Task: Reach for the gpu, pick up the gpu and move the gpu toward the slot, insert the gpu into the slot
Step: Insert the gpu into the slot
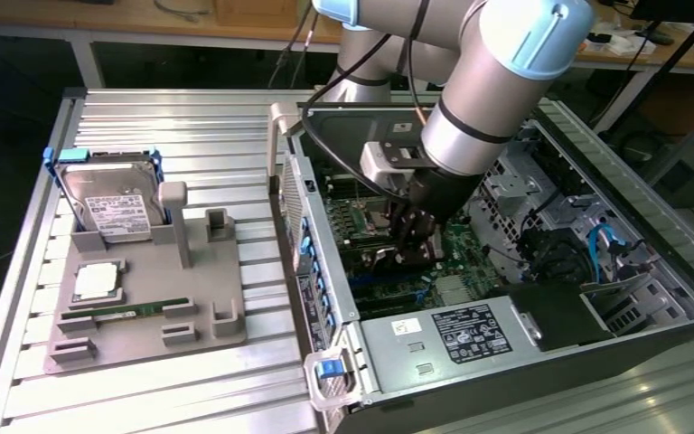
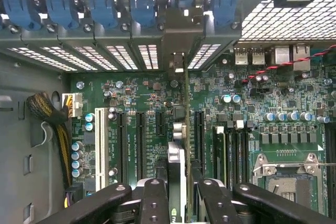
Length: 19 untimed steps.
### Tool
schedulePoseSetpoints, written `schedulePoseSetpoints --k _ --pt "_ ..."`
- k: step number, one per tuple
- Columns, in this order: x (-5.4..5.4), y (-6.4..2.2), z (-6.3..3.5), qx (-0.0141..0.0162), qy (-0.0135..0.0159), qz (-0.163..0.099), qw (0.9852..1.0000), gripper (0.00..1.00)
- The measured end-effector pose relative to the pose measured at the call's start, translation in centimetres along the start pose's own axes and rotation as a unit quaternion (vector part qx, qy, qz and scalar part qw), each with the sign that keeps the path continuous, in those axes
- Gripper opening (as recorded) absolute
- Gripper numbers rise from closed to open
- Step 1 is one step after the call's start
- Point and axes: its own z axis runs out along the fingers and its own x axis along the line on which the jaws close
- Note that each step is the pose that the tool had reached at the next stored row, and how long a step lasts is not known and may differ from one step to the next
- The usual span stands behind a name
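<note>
Your arm reaches down into an open computer case [image 1: 528, 357] that lies on its side on the ribbed metal surface [image 1: 191, 127]. The gripper [image 2: 181, 203] is clamped on the gpu [image 2: 177, 158] with one finger against each flat face. The card therefore hangs on edge, its connector side turned toward the motherboard [image 2: 136, 95]. From the wrist, the card reads as a thin line running away from the gripper to its metal bracket [image 2: 178, 64]. The bracket sits at a gap in the row of rear case openings. That placement looks deliberate, since the bracket has to meet the case wall as the card goes down. The gripper holds the card well back from the bracket, probably to keep that end free. The card runs parallel to the black sockets on either side of it, over the line of the slot [image 1: 386, 290]. In the exterior view the slot shows as a blue strip just beside the gripper. You cannot tell whether the card's edge has entered the slot. On the exterior view's left, a grey tray [image 1: 142, 330] holding a hard drive [image 1: 112, 203] sits well apart.
</note>
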Motion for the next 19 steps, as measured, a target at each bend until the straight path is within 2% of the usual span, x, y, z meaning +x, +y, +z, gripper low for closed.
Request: schedulePoseSetpoints --k 3,11,19 --pt "-0.02 -0.03 0.0 0.0001 -0.0008 0.008 1.0 0.27" --pt "-0.39 -0.04 0.07 0.0001 -0.0008 0.008 1.0 0.27" --pt "-0.3 -0.05 0.13 0.0001 -0.0021 0.008 1.0 0.27"
